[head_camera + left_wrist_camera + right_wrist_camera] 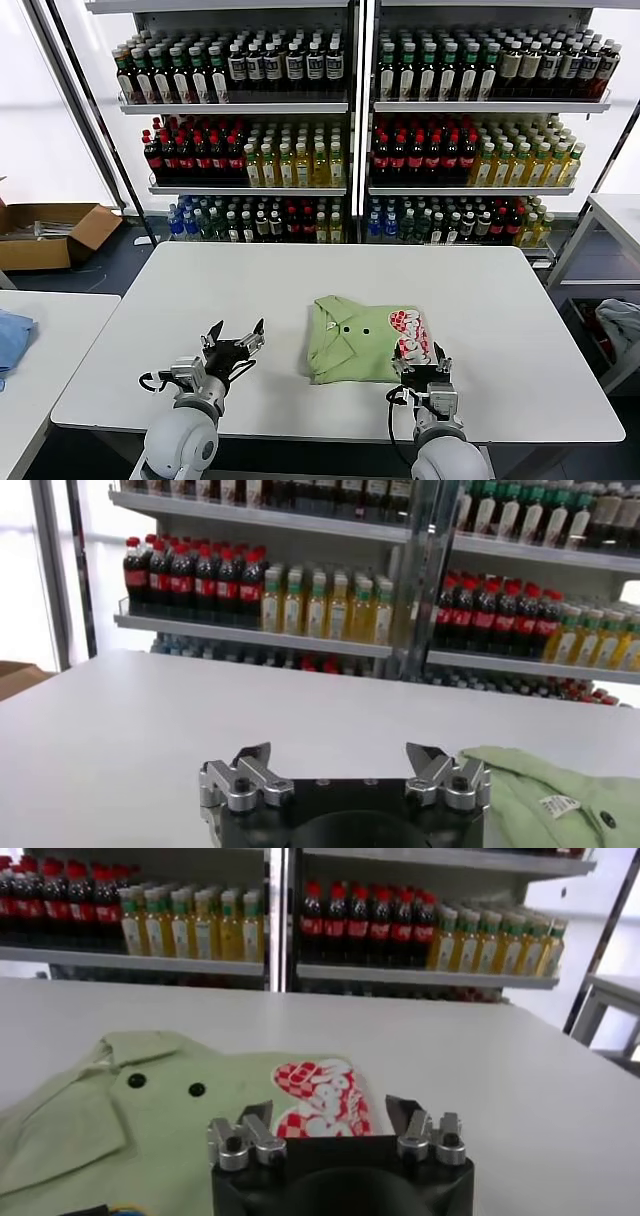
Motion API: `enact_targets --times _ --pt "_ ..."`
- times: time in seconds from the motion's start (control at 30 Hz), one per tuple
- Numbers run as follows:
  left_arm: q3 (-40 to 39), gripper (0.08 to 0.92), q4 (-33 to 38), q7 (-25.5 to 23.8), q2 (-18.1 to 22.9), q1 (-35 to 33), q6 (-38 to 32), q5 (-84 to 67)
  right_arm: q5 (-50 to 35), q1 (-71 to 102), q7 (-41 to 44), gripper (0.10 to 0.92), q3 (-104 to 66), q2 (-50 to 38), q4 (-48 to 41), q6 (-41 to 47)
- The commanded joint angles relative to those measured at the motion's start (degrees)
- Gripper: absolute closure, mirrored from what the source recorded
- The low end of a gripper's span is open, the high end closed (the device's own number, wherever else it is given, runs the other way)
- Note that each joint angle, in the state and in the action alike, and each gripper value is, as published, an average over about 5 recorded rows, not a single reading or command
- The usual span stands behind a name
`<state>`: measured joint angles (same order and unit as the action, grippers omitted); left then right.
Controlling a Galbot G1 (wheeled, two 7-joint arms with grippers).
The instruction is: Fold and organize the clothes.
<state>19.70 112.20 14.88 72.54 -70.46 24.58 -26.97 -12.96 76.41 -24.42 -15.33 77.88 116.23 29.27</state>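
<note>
and here we are at the white table (500, 300), where the light green polo shirt (350, 340) lies folded into a compact rectangle near the front edge, a little right of centre. its collar sits on the robot's left side of the bundle, two small dark buttons (165, 1085) showing just beside it, and the red-and-white checked graphic (410, 335) faces up on the right side.

the right gripper (424, 362) hovers at the shirt's front right corner, right by the graphic, and its fingers stand spread apart with nothing between them, clearly released. from the right wrist view the graphic (320, 1096) lies just beyond the fingertips (255, 1120), the cloth flat on the table.

over on the left, the left gripper (235, 340) waits above bare table, well apart from the shirt's collar edge, its fingers wide and holding nothing. the left wrist view shows the gripper (340, 755) splayed, with the shirt's green edge (560, 790) and a small white label (558, 805) off to one side.

behind the table, shelves of bottles (350, 130) fill the back wall, a cardboard box (50, 232) sits on the floor to the left, and a blue cloth (12, 338) rests on a neighbouring table
</note>
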Motion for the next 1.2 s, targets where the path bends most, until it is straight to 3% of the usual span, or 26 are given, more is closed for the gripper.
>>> enact_targets --times 0.03,0.83,1.03,1.2 --pt "0.2 0.177 0.6 0.0 0.3 -1.2 0.0 0.2 -7.2 2.4 -3.7 0.234 0.9 2.2 1.3 2.4" --pt "0.1 0.177 0.4 -0.2 0.5 -2.0 -0.1 0.0 -13.3 2.2 -2.7 0.203 -1.0 0.1 2.2 3.1" --pt "0.5 0.177 0.5 -0.4 0.3 -2.8 -0.1 0.0 -8.8 -1.1 -0.3 0.203 -2.2 -0.9 9.5 1.5" --pt "0.7 0.177 1.0 -0.4 0.4 -3.6 -0.2 0.1 -4.5 -8.5 2.2 0.203 -0.3 -0.8 5.2 -3.5"
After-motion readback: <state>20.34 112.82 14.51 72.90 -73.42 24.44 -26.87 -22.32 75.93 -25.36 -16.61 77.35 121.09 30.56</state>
